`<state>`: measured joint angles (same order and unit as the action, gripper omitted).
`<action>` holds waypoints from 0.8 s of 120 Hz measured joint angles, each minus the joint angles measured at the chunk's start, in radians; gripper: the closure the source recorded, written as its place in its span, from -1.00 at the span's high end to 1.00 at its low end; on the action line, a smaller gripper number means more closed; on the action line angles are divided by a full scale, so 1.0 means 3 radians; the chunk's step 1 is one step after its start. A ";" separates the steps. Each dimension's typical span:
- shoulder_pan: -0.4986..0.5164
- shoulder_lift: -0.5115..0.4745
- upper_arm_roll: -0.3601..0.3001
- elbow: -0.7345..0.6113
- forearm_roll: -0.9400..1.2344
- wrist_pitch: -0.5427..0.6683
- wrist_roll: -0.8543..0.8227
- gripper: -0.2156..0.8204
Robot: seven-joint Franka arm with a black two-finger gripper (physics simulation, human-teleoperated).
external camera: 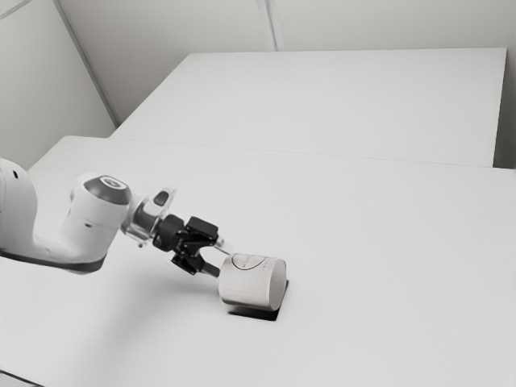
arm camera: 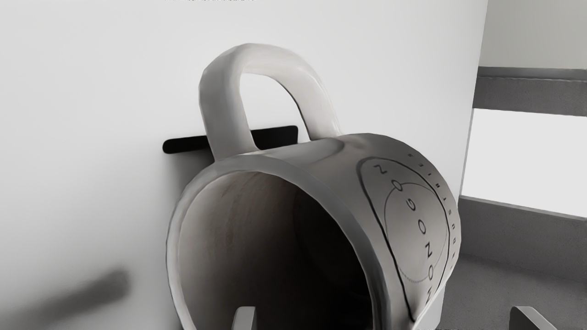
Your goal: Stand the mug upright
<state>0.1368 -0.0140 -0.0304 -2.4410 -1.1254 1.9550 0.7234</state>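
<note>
The light mug [external camera: 251, 284] lies on its side on the table, its mouth toward my gripper [external camera: 223, 260] and its base toward the exterior view's right. Right at the mouth's rim, the gripper stands open. The wrist view looks into the hollow of the mug [arm camera: 408, 215], with the handle sticking out from its side and printed lettering on the wall. Between the widely spaced fingertips of the gripper [arm camera: 385, 317] passes the mug's rim: one finger overlaps the dark mouth, the other is outside the printed wall. Whether the first finger is inside the mug, I cannot tell.
A flat black piece [external camera: 254, 314] shows under and beside the mug, and its rounded end [arm camera: 183, 145] appears behind the handle. The white table [external camera: 387, 266] extends around the mug, with a second white table [external camera: 347, 97] beyond it and walls behind.
</note>
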 joint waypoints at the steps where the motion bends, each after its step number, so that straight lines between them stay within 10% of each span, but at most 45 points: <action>1: 0.0000 0.0004 -0.0001 0.0000 -0.0017 -0.0005 0.0023 0.58; 35: 0.0017 0.0164 -0.0050 0.0000 -0.0546 -0.0154 0.0651 0.56; 63: -0.0051 0.0173 -0.0094 -0.0002 -0.0640 -0.0234 0.1012 -0.48; 96: -0.0028 0.0035 -0.0133 0.0045 -0.0667 -0.0357 0.1303 -0.84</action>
<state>0.1284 -0.0036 -0.0705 -2.4274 -1.3254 1.8479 1.1143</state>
